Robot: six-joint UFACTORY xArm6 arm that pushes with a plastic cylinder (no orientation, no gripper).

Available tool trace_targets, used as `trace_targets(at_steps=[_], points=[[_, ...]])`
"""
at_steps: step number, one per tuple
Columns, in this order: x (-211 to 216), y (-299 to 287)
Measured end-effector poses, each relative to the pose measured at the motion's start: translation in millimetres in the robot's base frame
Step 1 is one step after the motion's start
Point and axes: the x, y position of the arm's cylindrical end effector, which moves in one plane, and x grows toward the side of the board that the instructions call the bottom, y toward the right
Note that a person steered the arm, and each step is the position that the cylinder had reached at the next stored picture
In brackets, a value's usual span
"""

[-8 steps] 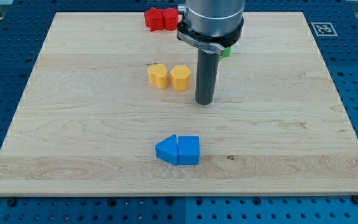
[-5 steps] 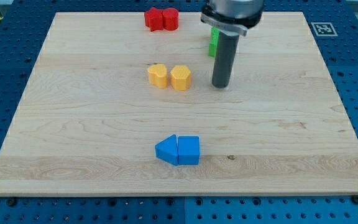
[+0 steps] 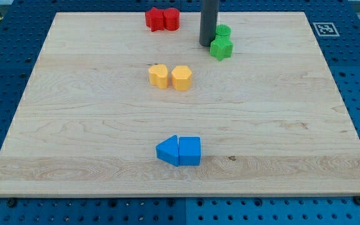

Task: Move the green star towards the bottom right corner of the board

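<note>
Nearest the counter's [image 3: 74, 156] bottom edge, roughly midway between the bottom corners, lie two blue blocks touching each other: a blue triangular block [image 3: 167, 150] on the view's left and a blue cube on the view's right. Farther up, left of the counter's centre, two yellow blocks sit side by side: a yellow heart-like block [image 3: 159, 75] and a yellow hexagonal block [image 3: 181, 78], just beside each other. Near the top edge, right of the midline, the green star [image 3: 220, 47] rests with a second green block [image 3: 224, 30], rounded in shape, touching it from behind. My tip [image 3: 207, 43] stands just beside the green star, on its left side toward the top left corner; contact cannot be judged. The arm carries no claw, only the dark rod. At the top edge, two red blocks [image 3: 162, 19] of unclear shape touch one another, left of the rod.
</note>
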Motion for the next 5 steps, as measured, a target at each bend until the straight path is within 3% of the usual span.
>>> trace_targets(at_steps=[3,5], points=[[24,106],[58,119]])
